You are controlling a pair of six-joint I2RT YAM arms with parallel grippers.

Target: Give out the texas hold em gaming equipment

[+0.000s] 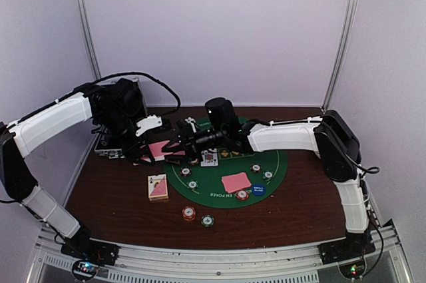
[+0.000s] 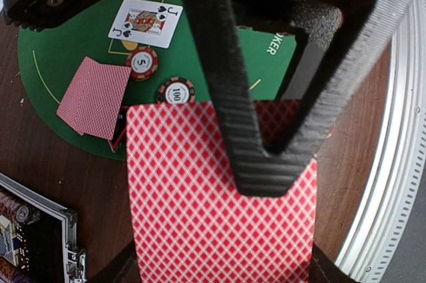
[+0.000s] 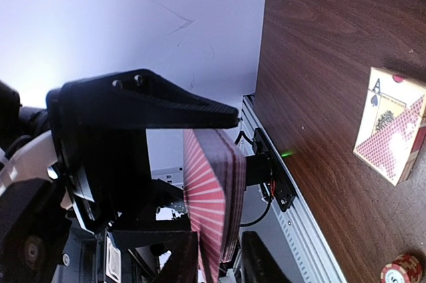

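Left claw: closed on a deck of pink-backed cards — its fingers are pressed against the two side edges, and the deck is held over the wooden worktop, just off the mat's left edge.
Right claw: positioned at the same deck from the opposite side, with one finger seen above the deck's edge; whether the jaws grip it cannot be told.
Green mat: a face-up jack of spades and a small face-down pile are laid on it, with striped chips beside them and a blue disc near the front rim.
Off the mat: a card box is set on the wood at the mat's left — an orange chip and a green chip are placed side by side, nearer the arms' bases.
Black case: seen at the rear left, behind the left claw.
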